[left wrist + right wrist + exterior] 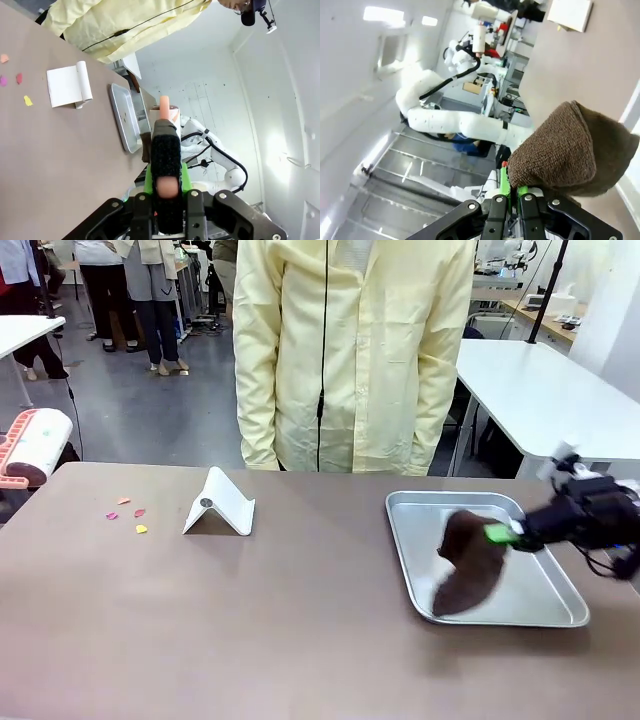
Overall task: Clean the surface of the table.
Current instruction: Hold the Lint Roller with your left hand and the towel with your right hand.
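While right gripper (497, 534) pinches it, cloth (465, 570) hangs inside tray (545, 590) rim

The floor (150, 410) was grey and smooth. A white-topped table (540, 390) stood behind at the right, another table (20, 330) at the left. The wall (280, 100) was white.

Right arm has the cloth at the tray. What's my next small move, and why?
Probably swing the right gripper, shut on the brown cloth, left off the metal tray and onto the table. The cloth is over the tray, while the coloured scraps lie far left, beyond the white stand.
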`<move>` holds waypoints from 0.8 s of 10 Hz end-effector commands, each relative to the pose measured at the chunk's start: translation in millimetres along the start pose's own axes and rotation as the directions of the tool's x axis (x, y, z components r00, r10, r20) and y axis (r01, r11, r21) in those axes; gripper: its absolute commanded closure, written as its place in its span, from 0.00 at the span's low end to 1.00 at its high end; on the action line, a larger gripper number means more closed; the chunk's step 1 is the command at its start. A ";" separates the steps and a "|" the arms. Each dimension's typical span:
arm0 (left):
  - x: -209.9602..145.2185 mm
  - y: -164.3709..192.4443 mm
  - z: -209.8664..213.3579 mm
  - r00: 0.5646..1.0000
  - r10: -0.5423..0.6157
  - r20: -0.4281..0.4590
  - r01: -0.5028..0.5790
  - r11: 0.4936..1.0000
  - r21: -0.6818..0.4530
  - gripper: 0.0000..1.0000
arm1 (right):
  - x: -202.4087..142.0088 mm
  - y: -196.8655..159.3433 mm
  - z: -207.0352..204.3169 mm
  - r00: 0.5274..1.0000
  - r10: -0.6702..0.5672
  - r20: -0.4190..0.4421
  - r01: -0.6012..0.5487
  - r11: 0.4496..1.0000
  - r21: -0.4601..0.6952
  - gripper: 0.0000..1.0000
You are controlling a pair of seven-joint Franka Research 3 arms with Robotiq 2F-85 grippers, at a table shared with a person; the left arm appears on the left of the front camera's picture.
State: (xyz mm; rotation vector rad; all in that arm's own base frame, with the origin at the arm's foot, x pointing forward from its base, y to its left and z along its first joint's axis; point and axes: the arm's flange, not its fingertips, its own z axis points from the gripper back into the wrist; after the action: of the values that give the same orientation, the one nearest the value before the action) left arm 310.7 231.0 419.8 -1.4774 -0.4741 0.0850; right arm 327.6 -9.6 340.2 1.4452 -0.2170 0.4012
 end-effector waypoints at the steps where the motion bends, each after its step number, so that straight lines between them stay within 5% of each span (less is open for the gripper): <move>1: -4.3 -2.2 5.1 1.000 0.014 0.005 -0.014 1.000 0.002 0.95 | 24.7 16.3 -30.6 1.000 -0.024 -0.002 0.024 0.999 -0.033 1.00; 8: -4.3 -2.2 5.1 1.000 0.014 0.005 -0.014 1.000 0.002 0.95 | 24.7 16.3 -30.6 1.000 -0.024 -0.002 0.024 0.999 -0.033 1.00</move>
State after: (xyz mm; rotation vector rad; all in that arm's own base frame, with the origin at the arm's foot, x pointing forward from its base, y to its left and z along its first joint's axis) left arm 306.6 234.6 417.6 -1.4697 -0.4712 0.0987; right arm 340.0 24.3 356.4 1.4154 -0.2003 0.4015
